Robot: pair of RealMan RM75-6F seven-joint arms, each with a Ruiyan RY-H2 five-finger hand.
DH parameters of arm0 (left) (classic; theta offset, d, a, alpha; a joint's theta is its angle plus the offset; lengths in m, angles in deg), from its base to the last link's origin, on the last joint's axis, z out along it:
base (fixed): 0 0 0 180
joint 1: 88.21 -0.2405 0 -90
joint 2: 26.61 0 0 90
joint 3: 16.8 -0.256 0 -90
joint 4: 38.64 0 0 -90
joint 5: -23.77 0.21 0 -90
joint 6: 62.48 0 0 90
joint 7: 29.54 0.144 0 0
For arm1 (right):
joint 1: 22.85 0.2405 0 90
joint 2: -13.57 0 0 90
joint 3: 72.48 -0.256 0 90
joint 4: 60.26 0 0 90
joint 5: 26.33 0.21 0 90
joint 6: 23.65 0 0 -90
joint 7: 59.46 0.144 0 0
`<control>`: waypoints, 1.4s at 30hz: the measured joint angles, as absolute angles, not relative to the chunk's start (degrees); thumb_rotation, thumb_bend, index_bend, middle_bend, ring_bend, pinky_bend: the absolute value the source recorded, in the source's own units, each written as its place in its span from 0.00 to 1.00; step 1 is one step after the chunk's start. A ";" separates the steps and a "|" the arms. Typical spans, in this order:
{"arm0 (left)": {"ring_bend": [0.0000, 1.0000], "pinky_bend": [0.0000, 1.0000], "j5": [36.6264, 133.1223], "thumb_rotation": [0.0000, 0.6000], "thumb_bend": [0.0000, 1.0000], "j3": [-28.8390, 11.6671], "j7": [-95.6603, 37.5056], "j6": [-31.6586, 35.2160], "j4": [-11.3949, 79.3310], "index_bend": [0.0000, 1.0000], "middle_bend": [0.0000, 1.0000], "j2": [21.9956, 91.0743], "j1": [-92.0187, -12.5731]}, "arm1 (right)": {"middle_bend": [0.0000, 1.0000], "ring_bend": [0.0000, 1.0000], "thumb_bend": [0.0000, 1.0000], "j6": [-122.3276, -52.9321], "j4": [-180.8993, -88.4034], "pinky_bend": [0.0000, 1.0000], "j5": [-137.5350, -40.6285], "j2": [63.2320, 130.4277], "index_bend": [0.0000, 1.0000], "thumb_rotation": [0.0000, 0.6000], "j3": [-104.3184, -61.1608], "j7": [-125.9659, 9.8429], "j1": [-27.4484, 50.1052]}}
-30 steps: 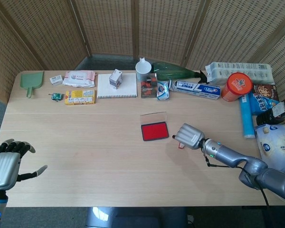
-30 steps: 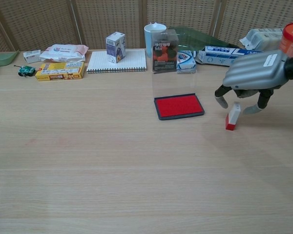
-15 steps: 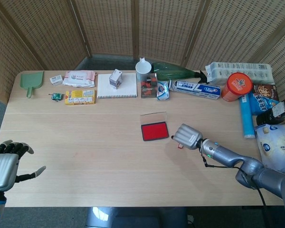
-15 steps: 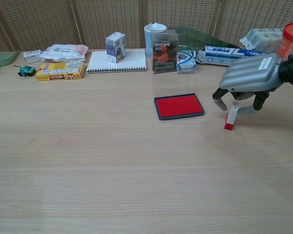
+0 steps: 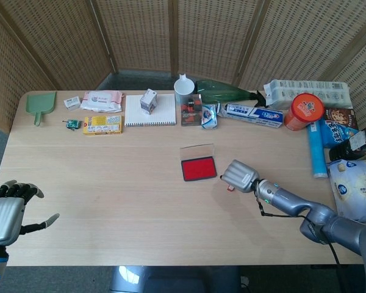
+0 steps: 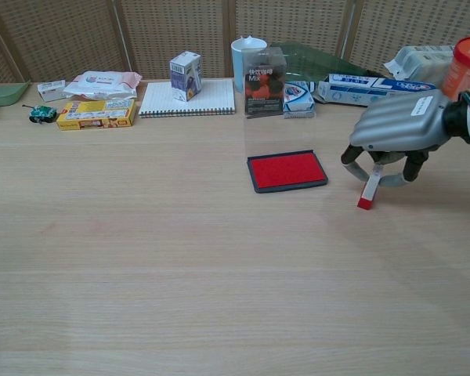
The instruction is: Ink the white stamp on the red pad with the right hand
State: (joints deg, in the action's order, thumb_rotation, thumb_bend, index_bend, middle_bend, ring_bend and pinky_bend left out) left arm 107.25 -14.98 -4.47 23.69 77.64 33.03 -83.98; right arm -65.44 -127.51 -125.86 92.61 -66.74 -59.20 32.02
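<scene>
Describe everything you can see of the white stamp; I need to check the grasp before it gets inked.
The white stamp is a small slim block, white-bodied with a red base, plastic-looking. It leans tilted, red end on the bare wooden table, top under the right hand, whose fingers curl around its upper part. It sits right of the red pad, apart from it. In the head view the hand covers most of it; only the red end shows.

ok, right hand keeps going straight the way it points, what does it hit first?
Probably the red pad. The right hand, closed around the white stamp, points roughly toward it across bare table; exact heading is unclear.
</scene>
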 measured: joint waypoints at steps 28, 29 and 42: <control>0.29 0.17 107.50 0.64 0.03 -14.93 -5.12 23.47 76.95 0.44 0.38 33.17 -83.67 | 1.00 1.00 0.45 -65.45 -133.91 1.00 -117.61 90.88 0.61 1.00 -70.84 -60.81 30.77; 0.29 0.17 107.53 0.64 0.03 -14.92 -5.14 23.40 76.91 0.44 0.38 33.23 -83.61 | 1.00 1.00 0.45 -65.45 -134.57 1.00 -117.08 90.56 0.61 1.00 -71.22 -60.95 30.75; 0.29 0.17 108.14 0.65 0.03 -14.50 -5.85 22.43 76.21 0.43 0.38 33.57 -82.56 | 1.00 1.00 0.46 -62.55 -144.78 1.00 -104.38 87.98 0.64 1.00 -78.25 -67.39 32.50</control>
